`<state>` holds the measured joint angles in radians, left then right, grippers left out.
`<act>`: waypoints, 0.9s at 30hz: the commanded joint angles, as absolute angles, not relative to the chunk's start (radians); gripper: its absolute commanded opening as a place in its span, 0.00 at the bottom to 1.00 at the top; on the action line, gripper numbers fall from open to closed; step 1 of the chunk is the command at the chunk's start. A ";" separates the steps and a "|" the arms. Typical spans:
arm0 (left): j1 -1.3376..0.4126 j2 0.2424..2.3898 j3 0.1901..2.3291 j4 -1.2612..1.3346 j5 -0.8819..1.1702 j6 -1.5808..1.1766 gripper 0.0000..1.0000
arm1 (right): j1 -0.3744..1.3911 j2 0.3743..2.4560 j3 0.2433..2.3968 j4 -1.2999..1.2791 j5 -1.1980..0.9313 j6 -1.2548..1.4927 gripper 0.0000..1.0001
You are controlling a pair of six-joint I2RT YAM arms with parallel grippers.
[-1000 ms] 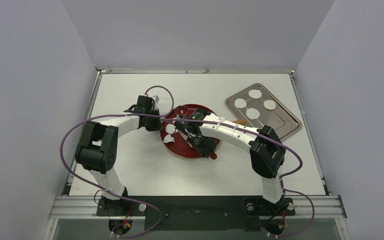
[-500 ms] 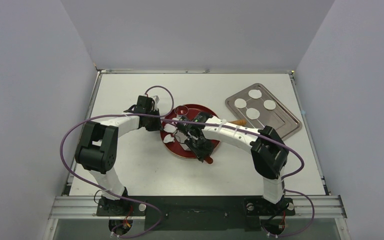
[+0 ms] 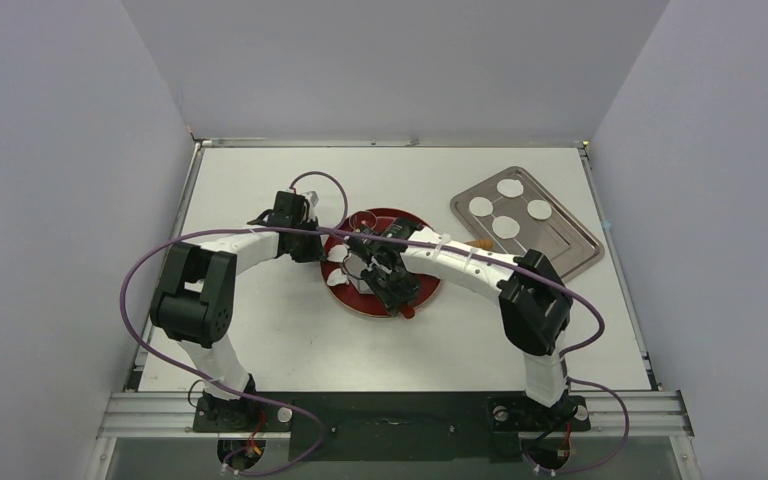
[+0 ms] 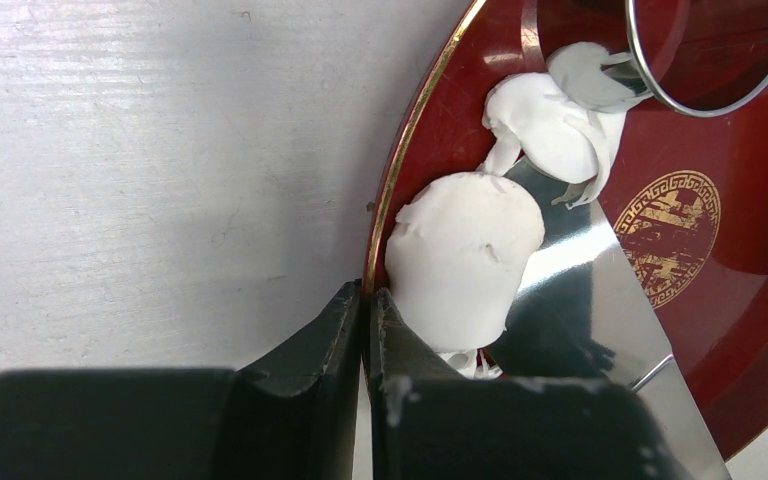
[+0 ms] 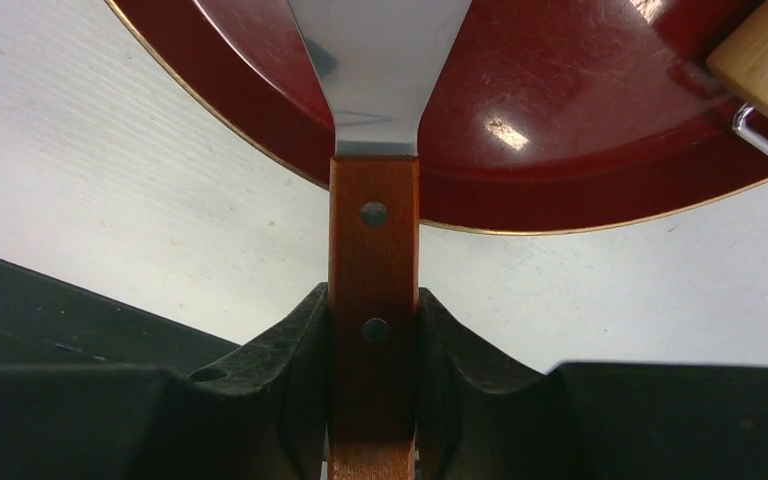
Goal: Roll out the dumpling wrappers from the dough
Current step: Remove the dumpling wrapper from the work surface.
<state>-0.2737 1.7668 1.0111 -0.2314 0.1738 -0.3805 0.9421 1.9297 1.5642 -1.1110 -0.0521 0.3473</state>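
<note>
The dough (image 4: 465, 255) lies at the rim of the red plate (image 4: 760, 160), partly on the spatula (image 5: 373, 250) blade. It looks soft, sticky and easily torn: support from beneath. Right gripper (image 5: 373, 330) pinches the spatula handle; left gripper (image 4: 365, 330) is pressed together.

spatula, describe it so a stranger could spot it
Find the round red plate mid-table. The spatula crosses its near edge, held by the right gripper. Only it has a reddish-brown riveted handle and a shiny flat blade.
</note>
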 commanded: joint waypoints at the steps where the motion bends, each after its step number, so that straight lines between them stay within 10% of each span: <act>1: -0.279 1.730 1.012 -0.194 0.196 -0.372 0.00 | 0.937 1.932 1.627 -1.074 -0.053 0.336 0.00; 27: -0.278 1.732 1.017 -0.202 0.198 -0.373 0.00 | 0.917 1.892 1.613 -1.004 -0.076 0.369 0.00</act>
<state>-0.2737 1.7668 1.0103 -0.2302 0.1764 -0.3805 0.9222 1.9110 1.5734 -1.0451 -0.0799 0.3672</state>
